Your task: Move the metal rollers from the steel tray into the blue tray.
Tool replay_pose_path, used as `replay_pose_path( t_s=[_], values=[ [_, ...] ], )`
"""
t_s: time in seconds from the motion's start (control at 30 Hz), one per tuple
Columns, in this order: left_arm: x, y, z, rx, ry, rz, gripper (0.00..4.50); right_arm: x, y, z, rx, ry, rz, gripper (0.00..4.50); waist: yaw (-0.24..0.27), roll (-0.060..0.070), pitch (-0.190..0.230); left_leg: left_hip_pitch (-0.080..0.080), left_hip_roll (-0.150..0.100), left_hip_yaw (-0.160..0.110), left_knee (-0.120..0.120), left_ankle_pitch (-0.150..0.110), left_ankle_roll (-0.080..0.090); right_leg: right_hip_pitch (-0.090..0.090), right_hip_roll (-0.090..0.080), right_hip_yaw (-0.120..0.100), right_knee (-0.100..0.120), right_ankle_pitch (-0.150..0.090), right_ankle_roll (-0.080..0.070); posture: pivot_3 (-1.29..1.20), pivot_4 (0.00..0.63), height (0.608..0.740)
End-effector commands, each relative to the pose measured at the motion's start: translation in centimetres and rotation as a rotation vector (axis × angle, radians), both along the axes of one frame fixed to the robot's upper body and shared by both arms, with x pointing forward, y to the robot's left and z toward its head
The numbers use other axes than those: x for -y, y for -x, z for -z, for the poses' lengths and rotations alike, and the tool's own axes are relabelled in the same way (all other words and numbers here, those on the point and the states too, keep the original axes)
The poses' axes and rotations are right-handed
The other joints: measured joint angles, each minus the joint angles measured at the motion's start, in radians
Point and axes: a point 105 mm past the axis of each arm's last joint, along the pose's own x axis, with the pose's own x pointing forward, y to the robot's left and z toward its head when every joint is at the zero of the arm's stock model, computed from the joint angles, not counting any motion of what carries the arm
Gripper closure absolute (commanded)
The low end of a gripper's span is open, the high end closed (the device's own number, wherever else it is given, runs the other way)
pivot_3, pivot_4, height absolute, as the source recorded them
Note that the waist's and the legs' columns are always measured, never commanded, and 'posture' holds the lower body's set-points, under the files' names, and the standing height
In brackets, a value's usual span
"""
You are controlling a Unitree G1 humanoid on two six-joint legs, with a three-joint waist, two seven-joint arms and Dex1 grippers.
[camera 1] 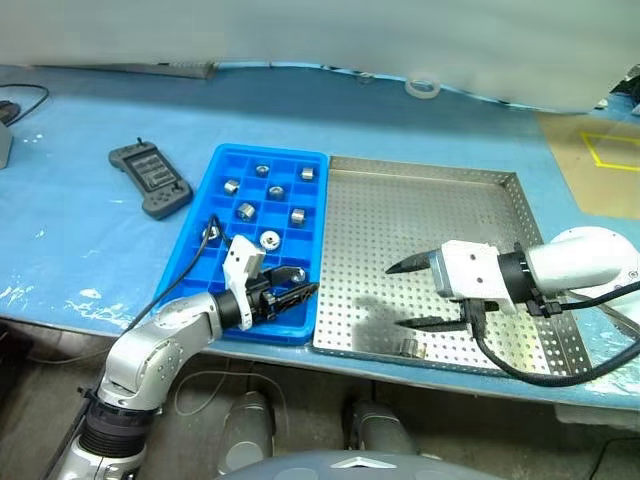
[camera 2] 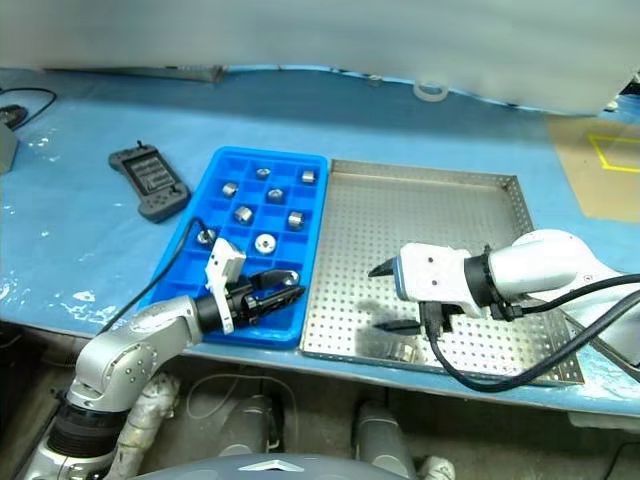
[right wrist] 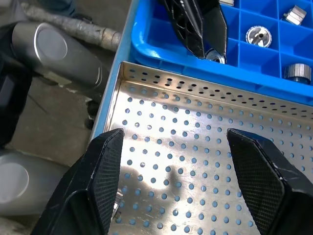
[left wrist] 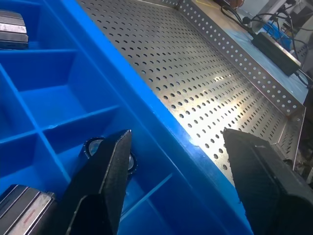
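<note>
Over the perforated square steel tray [camera 1: 420, 215], the right gripper [camera 1: 412, 295] gapes empty above the last shiny metal roller [camera 1: 411, 348]; the left gripper [camera 1: 296, 285], open and empty, hovers over the blue compartmented plastic tray [camera 1: 225, 170]. Next: descend and grasp.

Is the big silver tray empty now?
Not yet. One metal roller still lies in the steel tray, by its near rim, close to the open right gripper.

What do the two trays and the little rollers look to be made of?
Blue tray: likely moulded plastic, uniformly bright blue with glossy walls. Steel tray: sheet metal, silvery, punched with holes, reflecting light. Rollers: polished metal, apparently steel, with shiny silver sides.
</note>
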Motion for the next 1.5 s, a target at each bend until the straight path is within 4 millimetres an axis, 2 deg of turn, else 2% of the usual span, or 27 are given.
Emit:
replay_pose_path(
  t_s=[0.03, 0.17, 0.23, 0.3, 0.4, 0.47, 0.57, 0.63, 0.7, 0.83, 0.9, 0.97, 1.13, 1.3, 1.43, 1.5],
  values=[
    [0.3, 0.4, 0.0, 0.017, 0.01, 0.02, 1.36, -0.2, 0.9, 0.3, 0.187, 0.102, -0.21, 0.98, 0.0, -0.003, -0.002, 0.001, 0.0, 0.001, 0.001, 0.0, 0.0, 0.001, -0.002, 0.0, 0.0, -0.003, 0.004, -0.11, 0.15, 0.74],
    [0.0, 0.2, 0.5, 0.017, 0.005, 0.012, 1.36, 0.4, 1.7, 2.8, 0.307, 0.194, -0.414, 0.98, -0.001, -0.004, -0.003, 0.008, 0.0, 0.003, 0.001, -0.001, -0.003, 0.006, -0.005, -0.001, -0.001, -0.005, 0.005, -0.1, 0.15, 0.74],
    [-0.1, 0.2, 0.7, 0.019, 0.001, 0.006, 1.36, 0.8, 1.5, 4.5, 0.4, 0.259, -0.527, 0.98, -0.003, -0.004, -0.003, 0.018, 0.001, 0.004, 0.001, -0.001, -0.001, 0.013, -0.005, 0.0, 0.0, -0.007, 0.001, -0.1, 0.15, 0.74],
    [-0.2, 0.1, 0.7, 0.021, -0.001, 0.002, 1.36, 1.1, 1.0, 5.3, 0.456, 0.299, -0.585, 0.98, -0.008, -0.004, -0.004, 0.022, 0.002, 0.005, 0.001, 0.0, 0.0, 0.016, -0.005, 0.0, 0.0, -0.008, -0.001, -0.09, 0.15, 0.74],
    [-0.3, 0.1, 0.7, 0.025, -0.002, 0.0, 1.36, 1.4, -1.0, 5.1, 0.519, 0.324, -0.586, 0.98, -0.024, -0.001, -0.005, 0.021, 0.001, 0.007, 0.002, 0.003, 0.004, 0.015, -0.006, 0.001, 0.001, -0.007, -0.002, -0.09, 0.15, 0.74],
    [-0.3, 0.1, 0.7, 0.026, -0.002, -0.001, 1.36, 1.8, -1.7, 4.9, 0.542, 0.343, -0.593, 0.98, -0.027, 0.0, -0.006, 0.019, 0.001, 0.007, 0.002, 0.004, 0.007, 0.014, -0.006, 0.0, 0.002, -0.006, -0.004, -0.08, 0.15, 0.74],
    [-0.2, 0.0, 0.7, 0.026, -0.001, -0.006, 1.36, 2.0, -2.2, 3.9, 0.569, 0.347, -0.593, 0.98, -0.024, 0.0, -0.006, 0.018, 0.002, 0.007, 0.003, 0.004, 0.008, 0.014, -0.006, -0.001, 0.003, -0.007, -0.006, -0.09, 0.15, 0.74],
    [-0.1, 0.0, 0.7, 0.026, 0.0, -0.006, 1.36, 2.0, -1.6, 3.9, 0.555, 0.342, -0.616, 0.98, -0.024, 0.001, -0.006, 0.016, 0.002, 0.007, 0.002, 0.004, 0.008, 0.013, -0.006, -0.001, 0.004, -0.008, -0.008, -0.09, 0.15, 0.74],
    [0.1, 0.0, 0.7, 0.027, 0.002, -0.006, 1.36, 2.3, -1.0, 4.4, 0.534, 0.343, -0.636, 0.98, -0.023, 0.001, -0.006, 0.016, 0.002, 0.007, 0.003, 0.004, 0.008, 0.014, -0.006, -0.001, 0.004, -0.008, -0.008, -0.09, 0.15, 0.74],
    [0.1, -0.3, 0.7, 0.032, 0.004, -0.016, 1.36, 3.8, 0.1, 6.8, 0.484, 0.385, -0.678, 0.98, -0.023, 0.001, -0.006, 0.015, 0.001, 0.007, 0.005, 0.002, 0.01, 0.015, -0.007, -0.001, 0.003, -0.011, -0.012, -0.08, 0.15, 0.74],
    [0.2, -0.3, 0.7, 0.035, 0.004, -0.019, 1.36, 4.3, 0.0, 7.8, 0.491, 0.417, -0.695, 0.98, -0.025, 0.001, -0.007, 0.015, 0.001, 0.007, 0.006, 0.001, 0.013, 0.015, -0.007, -0.001, 0.003, -0.011, -0.013, -0.08, 0.15, 0.74],
    [0.2, -0.4, 0.5, 0.045, 0.008, -0.026, 1.36, 4.9, -1.0, 8.5, 0.527, 0.476, -0.704, 0.98, -0.025, 0.0, -0.008, 0.017, 0.001, 0.007, 0.007, 0.0, 0.014, 0.016, -0.007, -0.001, 0.003, -0.011, -0.013, -0.08, 0.15, 0.74],
    [0.3, -0.3, 0.5, 0.044, 0.01, -0.03, 1.36, 4.3, -3.0, 8.7, 0.582, 0.514, -0.698, 0.98, -0.027, 0.001, -0.008, 0.018, 0.001, 0.007, 0.008, 0.001, 0.013, 0.014, -0.007, -0.001, 0.01, -0.011, -0.013, -0.07, 0.15, 0.74],
    [0.2, -0.4, 0.5, 0.044, 0.011, -0.044, 1.36, 3.7, -3.2, 8.9, 0.595, 0.504, -0.722, 0.98, -0.024, 0.0, -0.008, 0.018, 0.001, 0.007, 0.01, 0.001, 0.013, 0.013, -0.007, -0.001, 0.016, -0.014, -0.019, -0.06, 0.15, 0.74],
    [0.2, -0.2, 0.6, 0.039, 0.012, -0.049, 1.36, 3.7, -3.0, 8.6, 0.6, 0.498, -0.734, 0.98, -0.025, 0.0, -0.008, 0.017, 0.0, 0.007, 0.01, 0.0, 0.014, 0.013, -0.008, -0.001, 0.016, -0.014, -0.019, -0.06, 0.15, 0.74],
    [0.2, -0.2, 0.6, 0.035, 0.011, -0.051, 1.36, 3.0, -2.8, 8.1, 0.616, 0.483, -0.753, 0.98, -0.026, 0.001, -0.008, 0.017, 0.001, 0.007, 0.01, 0.0, 0.014, 0.013, -0.008, -0.001, 0.016, -0.014, -0.019, -0.06, 0.15, 0.74]
  ],
)
